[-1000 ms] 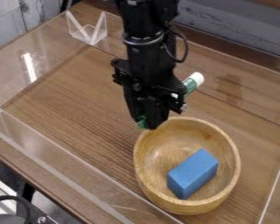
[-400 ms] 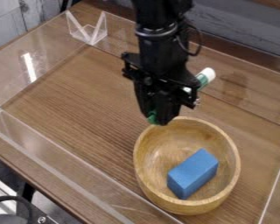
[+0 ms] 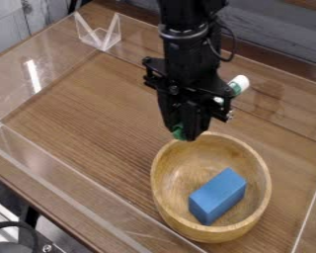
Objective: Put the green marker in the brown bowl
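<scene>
Green marker (image 3: pixel 224 90) is clamped in the shut jaws, carried above the brown bowl's (image 3: pixel 166 184) far rim; next, release inside.

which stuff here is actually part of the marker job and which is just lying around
Part of the job:
- green marker, held in the shut gripper, its end sticking out to the side
- brown bowl, just below the gripper

Just lying about:
- blue block, inside the bowl
- clear plastic stand, at the far end of the table
</scene>
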### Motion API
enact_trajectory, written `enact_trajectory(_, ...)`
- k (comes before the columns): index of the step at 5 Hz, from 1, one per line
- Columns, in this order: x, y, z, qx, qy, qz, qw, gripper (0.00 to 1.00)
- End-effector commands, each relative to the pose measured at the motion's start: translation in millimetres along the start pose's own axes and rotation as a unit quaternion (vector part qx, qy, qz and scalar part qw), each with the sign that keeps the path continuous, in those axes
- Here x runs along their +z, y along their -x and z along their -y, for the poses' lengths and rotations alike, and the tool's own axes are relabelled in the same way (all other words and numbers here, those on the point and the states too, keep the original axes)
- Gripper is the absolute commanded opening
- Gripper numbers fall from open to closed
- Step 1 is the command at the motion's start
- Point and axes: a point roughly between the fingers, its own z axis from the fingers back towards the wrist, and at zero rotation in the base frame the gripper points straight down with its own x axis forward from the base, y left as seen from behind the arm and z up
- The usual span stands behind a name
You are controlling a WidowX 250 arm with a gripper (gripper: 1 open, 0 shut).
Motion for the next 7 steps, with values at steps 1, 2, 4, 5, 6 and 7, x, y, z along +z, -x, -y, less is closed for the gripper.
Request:
enact_trajectory(1, 17.6, -8.8, 5.9, -0.004, -0.004, 0.037, 0.9993, 0.0)
enact_trajectory(2, 18.5, -9.1, 8.4, -0.007, -0.005, 0.038, 0.9992, 0.0)
enact_trajectory(4, 20.5, -9.6, 12.8, -0.012, -0.006, 0.04, 0.9991, 0.0)
enact_trajectory(5, 21.1, -9.8, 15.2, -0.014, -0.007, 0.041, 0.999, 0.0)
enact_trajectory(6, 21.6, -10.1, 17.1, -0.015, -0.008, 0.043, 0.9989, 0.0)
enact_trajectory(7, 21.7, -10.4, 19.1, -0.013, -0.01, 0.045, 0.9989, 0.0)
